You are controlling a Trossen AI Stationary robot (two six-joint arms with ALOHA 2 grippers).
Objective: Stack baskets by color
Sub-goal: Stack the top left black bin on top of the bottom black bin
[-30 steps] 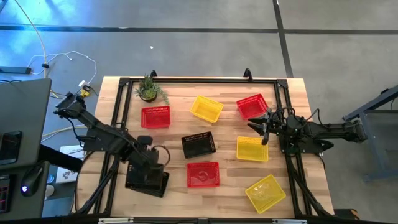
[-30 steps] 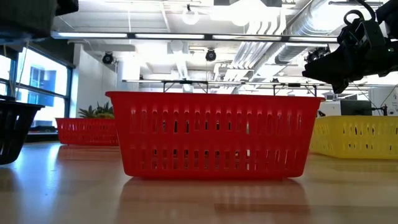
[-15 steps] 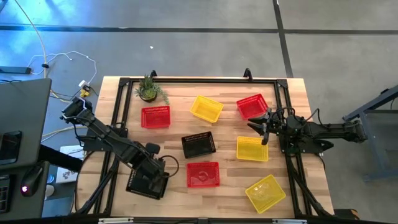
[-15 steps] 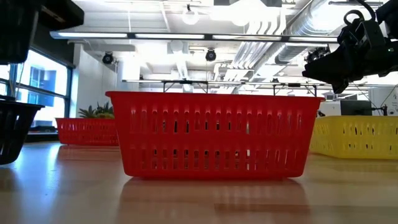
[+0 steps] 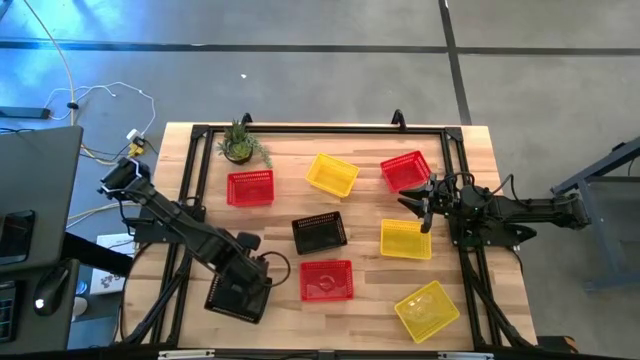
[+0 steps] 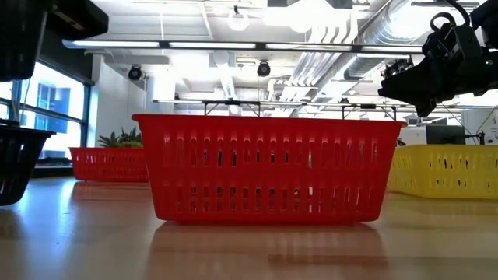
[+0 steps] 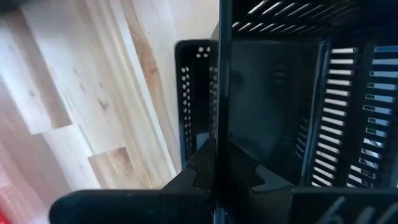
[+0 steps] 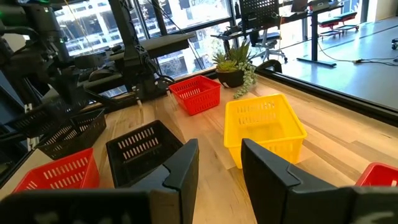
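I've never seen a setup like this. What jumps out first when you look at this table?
Bright baskets lie scattered over the wooden table: red, yellow and black ones, none stacked on the table yet. At the near left corner, the left gripper is shut on a black basket. The right gripper hangs open at the right side, above the gap between a red basket and a yellow basket.

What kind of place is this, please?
Probably a robotics lab in an open office: a framed wooden table on grey concrete floor, exposed ceiling ducts, and desks with office chairs in front of the big windows.
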